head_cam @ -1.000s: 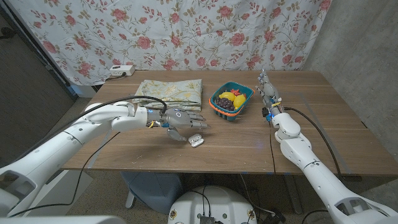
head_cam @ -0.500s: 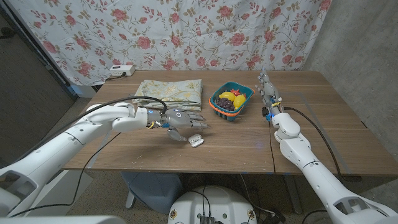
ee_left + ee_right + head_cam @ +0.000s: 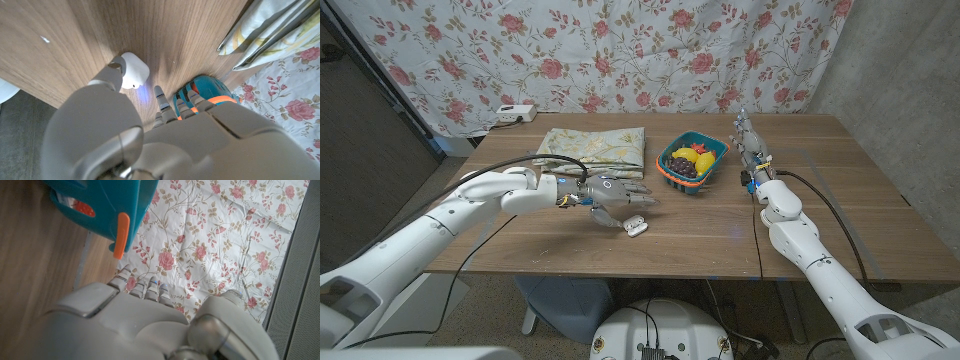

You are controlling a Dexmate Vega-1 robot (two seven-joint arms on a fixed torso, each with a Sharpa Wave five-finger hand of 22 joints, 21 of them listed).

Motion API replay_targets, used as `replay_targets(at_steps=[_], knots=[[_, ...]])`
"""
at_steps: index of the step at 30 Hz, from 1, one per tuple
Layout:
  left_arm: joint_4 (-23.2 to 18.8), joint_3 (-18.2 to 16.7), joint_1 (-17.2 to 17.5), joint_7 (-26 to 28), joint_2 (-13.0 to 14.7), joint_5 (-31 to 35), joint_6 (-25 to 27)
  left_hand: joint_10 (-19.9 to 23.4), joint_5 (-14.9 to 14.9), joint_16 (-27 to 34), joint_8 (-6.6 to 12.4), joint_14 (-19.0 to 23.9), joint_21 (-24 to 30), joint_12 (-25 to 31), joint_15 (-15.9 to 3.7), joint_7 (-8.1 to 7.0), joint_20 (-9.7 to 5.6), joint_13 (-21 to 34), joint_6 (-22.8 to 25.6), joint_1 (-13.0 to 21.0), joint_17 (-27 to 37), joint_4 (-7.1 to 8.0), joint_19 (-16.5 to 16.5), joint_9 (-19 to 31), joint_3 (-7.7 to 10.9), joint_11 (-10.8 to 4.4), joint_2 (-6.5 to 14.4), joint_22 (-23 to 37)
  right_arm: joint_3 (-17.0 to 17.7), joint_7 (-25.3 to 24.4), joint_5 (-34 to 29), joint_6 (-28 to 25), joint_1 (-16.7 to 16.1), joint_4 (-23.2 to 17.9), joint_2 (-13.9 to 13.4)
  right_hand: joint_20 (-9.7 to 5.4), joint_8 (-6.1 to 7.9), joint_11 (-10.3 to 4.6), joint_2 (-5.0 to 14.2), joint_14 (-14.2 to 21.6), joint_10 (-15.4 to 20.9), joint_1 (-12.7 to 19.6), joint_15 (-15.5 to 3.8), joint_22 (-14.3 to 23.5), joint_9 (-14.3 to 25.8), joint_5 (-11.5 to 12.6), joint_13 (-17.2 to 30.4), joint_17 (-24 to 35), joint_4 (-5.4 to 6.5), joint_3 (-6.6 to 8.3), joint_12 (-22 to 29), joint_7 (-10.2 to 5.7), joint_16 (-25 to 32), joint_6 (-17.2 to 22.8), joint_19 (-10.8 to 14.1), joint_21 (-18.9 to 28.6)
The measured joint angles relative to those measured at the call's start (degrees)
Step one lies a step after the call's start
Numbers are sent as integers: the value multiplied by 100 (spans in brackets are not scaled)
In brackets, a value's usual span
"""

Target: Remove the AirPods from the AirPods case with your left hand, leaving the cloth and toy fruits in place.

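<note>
Case (image 3: 636,227): white, on the tabletop (image 3: 820,215), near the front edge.
Left hand (image 3: 616,198): over the case, fingers extended; thumb tip touching the case in the left wrist view; grip unclear.
Right hand (image 3: 749,140): beside the fruit basket (image 3: 691,162), fingers extended, holding nothing.
Cloth (image 3: 594,145): folded, behind the left hand.

The left hand (image 3: 618,203) is covering part of the AirPods case (image 3: 636,227), hiding whether it touches it. Beside the case, no AirPods are visible.
</note>
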Motion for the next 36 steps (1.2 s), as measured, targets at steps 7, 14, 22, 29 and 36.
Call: replay_targets(at_steps=[7, 14, 22, 29, 36], knots=[[27, -9, 25, -151, -32, -197, 32, 21, 0, 0, 0, 21, 0, 45, -21, 0, 0, 0, 0, 0, 0, 0, 0, 0, 0, 21, 0, 0, 1, -12, 0, -41, -16, -49, -19, 0, 0, 0, 0, 0, 0, 0, 0, 0, 0, 0, 0, 0, 0, 0, 0, 0, 0, 0, 0, 0], [50, -16, 37, -263, -59, -319, 38, 74, 0, 0, 0, 21, 0, 45, -21, -21, 0, 0, -21, 30, 0, 0, 0, 0, 0, 31, -30, 0, 15, -18, 1, -73, -40, -81, -41, 0, 0, 0, 0, 0, 0, 0, 0, 0, 0, 0, 0, 0, 0, 0, 0, 0, 0, 0, 0, 0], [74, -25, 51, -328, -84, -366, 36, 161, 0, 0, 0, 43, 0, 89, -43, -42, 0, 0, -1, 29, 0, -24, 0, 0, -24, 25, -30, 0, 17, -15, 9, -88, -41, -82, -42, 0, 0, 0, 8, 0, -1, 8, 0, 0, 0, 0, 0, 0, 0, 0, 0, 0, 0, 0, 0, 0], [87, -26, 48, -327, -101, -366, 21, 260, 0, 0, 0, 62, 0, 120, -62, -42, 0, 0, 0, 29, 0, -24, 0, 0, -24, 10, -30, 0, 22, -14, 12, -99, -32, -72, -42, 0, 0, 1, 23, 0, 0, 23, 0, 0, 0, 0, 0, 0, 0, 0, 0, 0, 0, 0, 0, 0], [105, -21, 27, -393, -112, -363, 2, 268, 0, 0, 0, 94, 0, 120, -94, -41, 0, 0, -1, 53, 0, -24, 0, 0, -23, 20, -54, 0, 28, -13, 12, -101, -26, -59, -41, 0, 0, 1, 23, 0, -1, 22, 0, 0, 0, 0, 0, 0, 0, 0, 0, 0, 0, 0, 0, 0]])
